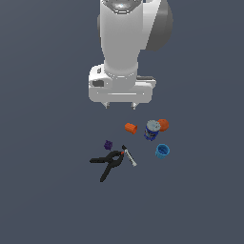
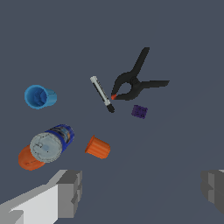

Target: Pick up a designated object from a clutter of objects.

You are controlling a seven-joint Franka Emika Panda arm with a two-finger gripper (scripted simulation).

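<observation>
Fingers [image 2: 70,192] first, nearest the wrist lens — two grey pads spread wide with nothing but bare floor between them, so the gripper [image 2: 142,188] is open and carrying nothing. In the exterior view it hangs well above the surface, and no bench edge or corner shows in either picture, so places go by neighbours.

Next out from the pads: the orange cylinder [image 2: 97,147] on its side, and beside it the blue can [image 2: 51,143], standing upright with its grey end facing the wrist camera and the orange ball [image 2: 29,159] touching its flank. One of each.

Further still — the purple block [image 2: 139,111], the target, tiny and squarish with no real long axis to line up on. It sits clear ahead of the open gap, past the cylinder, apart from everything yet just beside the black spring clamp [image 2: 133,83], whose handles splay away from it. My read: the coming move is a reach forward and down, and that clamp jaw is the neighbour to mind.

A thin white marker [image 2: 101,93] lies near the clamp's nose; the light blue cup [image 2: 39,96] lies well off to the side. Count: seven items, one of each, one arm.
</observation>
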